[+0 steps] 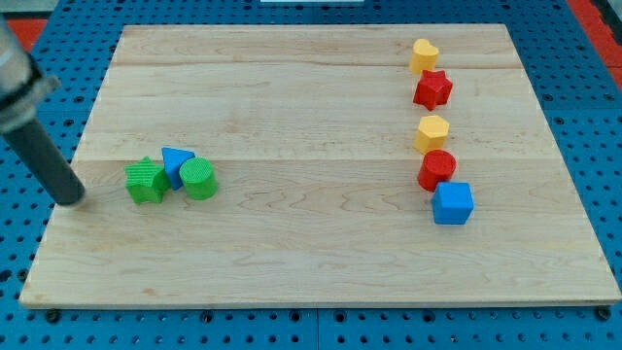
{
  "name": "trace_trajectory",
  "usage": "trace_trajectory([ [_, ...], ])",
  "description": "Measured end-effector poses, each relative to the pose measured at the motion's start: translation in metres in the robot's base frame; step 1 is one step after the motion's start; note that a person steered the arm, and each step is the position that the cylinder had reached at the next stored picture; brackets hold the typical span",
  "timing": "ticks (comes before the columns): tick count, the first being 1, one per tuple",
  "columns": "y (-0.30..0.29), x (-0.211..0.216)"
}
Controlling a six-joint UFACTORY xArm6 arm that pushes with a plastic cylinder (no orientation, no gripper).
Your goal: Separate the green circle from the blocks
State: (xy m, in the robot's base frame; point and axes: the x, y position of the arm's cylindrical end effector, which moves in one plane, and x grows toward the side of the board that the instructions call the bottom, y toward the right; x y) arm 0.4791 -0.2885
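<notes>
The green circle [199,180] sits at the view's left on the wooden board [311,253]. It touches a blue triangle [176,163] on its left, which touches a green star [146,181]. My tip [71,198] moves over the board near its left edge, left of the green star and apart from it, with the rod leaning up to the view's top left.
At the view's right stands a column of blocks: a yellow heart [424,55], a red star [432,90], a yellow hexagon [432,131], a red circle [437,170] and a blue cube [452,203]. The board lies on a blue perforated table [593,117].
</notes>
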Motion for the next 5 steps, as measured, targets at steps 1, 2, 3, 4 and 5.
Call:
trace_trajectory([
  [1,0.012,-0.04],
  [2,0.07,-0.036],
  [3,0.175,-0.005],
  [4,0.221,0.027],
  [5,0.257,0.066],
])
